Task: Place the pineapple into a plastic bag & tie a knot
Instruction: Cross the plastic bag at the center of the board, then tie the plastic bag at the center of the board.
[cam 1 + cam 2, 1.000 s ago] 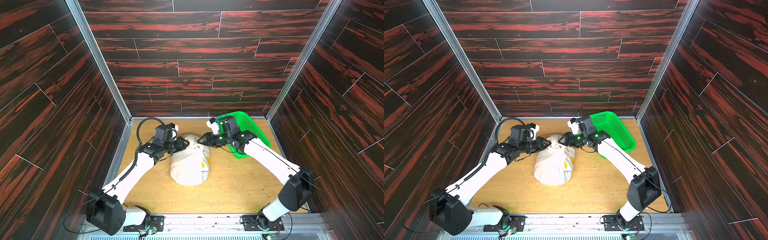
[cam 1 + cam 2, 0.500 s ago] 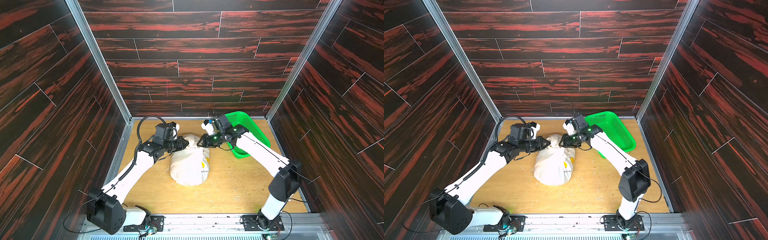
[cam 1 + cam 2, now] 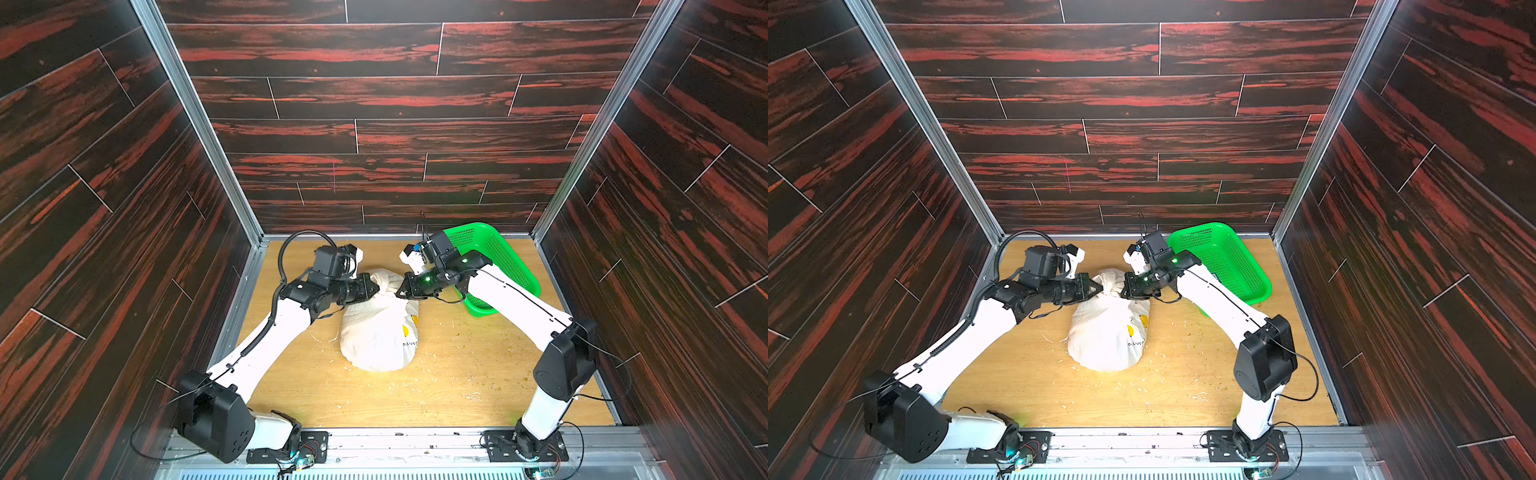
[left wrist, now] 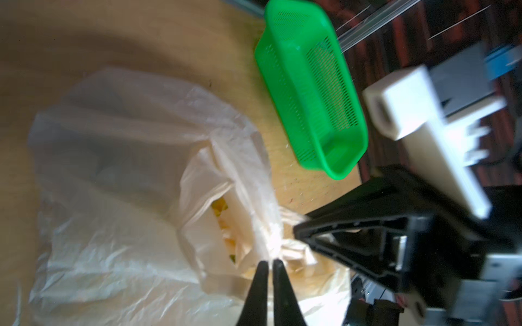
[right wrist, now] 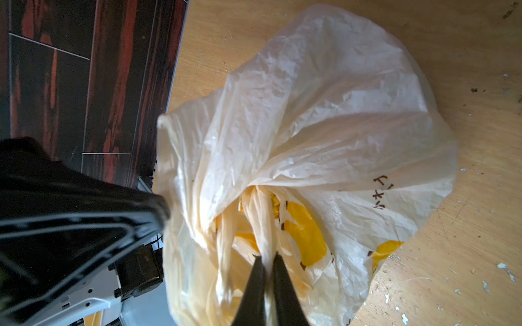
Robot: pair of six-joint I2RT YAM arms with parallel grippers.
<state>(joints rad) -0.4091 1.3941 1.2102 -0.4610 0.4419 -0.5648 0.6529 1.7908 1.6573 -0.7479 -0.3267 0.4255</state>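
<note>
One wooden table (image 3: 457,386) carries the white plastic bag (image 3: 374,332), which lies bulging near its middle. A green basket (image 3: 503,257) sits just beside the bag, toward the far right corner. The left gripper (image 4: 270,262) and the right gripper (image 5: 267,256) face each other at the bag's bunched top, each with its jaws pinched almost together on a twisted handle strap (image 5: 261,225).

Green basket (image 3: 500,254) near right pincer (image 3: 400,293)
</note>
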